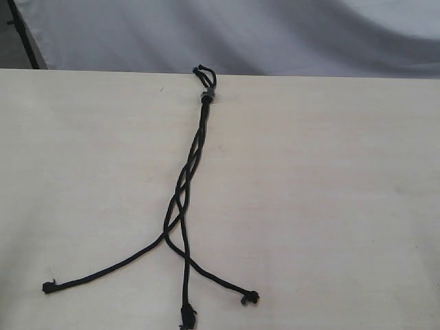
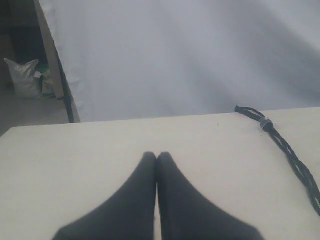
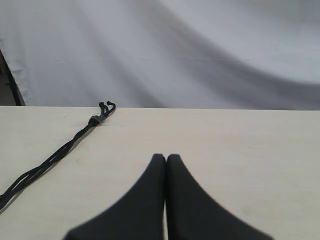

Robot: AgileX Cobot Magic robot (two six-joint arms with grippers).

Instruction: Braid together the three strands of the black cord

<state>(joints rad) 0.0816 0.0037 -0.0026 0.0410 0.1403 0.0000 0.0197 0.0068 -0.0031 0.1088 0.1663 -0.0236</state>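
while both grippers sit closed and empty, the black cord [image 1: 194, 161] lies untouched along the middle of the table [image 1: 330, 206].
the knot [image 1: 205, 96] rests at the table's far edge, with its short loops reaching just past that edge toward the grey backdrop [image 1: 289, 31]. from the knot toward the near side the three strands [image 1: 180, 199] cross over one another in a loose plait, then part. the left tip [image 1: 48, 287] lies far out to the left, the middle tip [image 1: 186, 316] at the lower edge of the exterior view, and the right tip [image 1: 251, 298] near it on the right. left gripper [image 2: 157, 156]: jaws pressed together, nothing between them, over bare table well apart from the cord. right gripper [image 3: 165, 158]: jaws pressed together, nothing held, likewise well apart from the cord on its other side.
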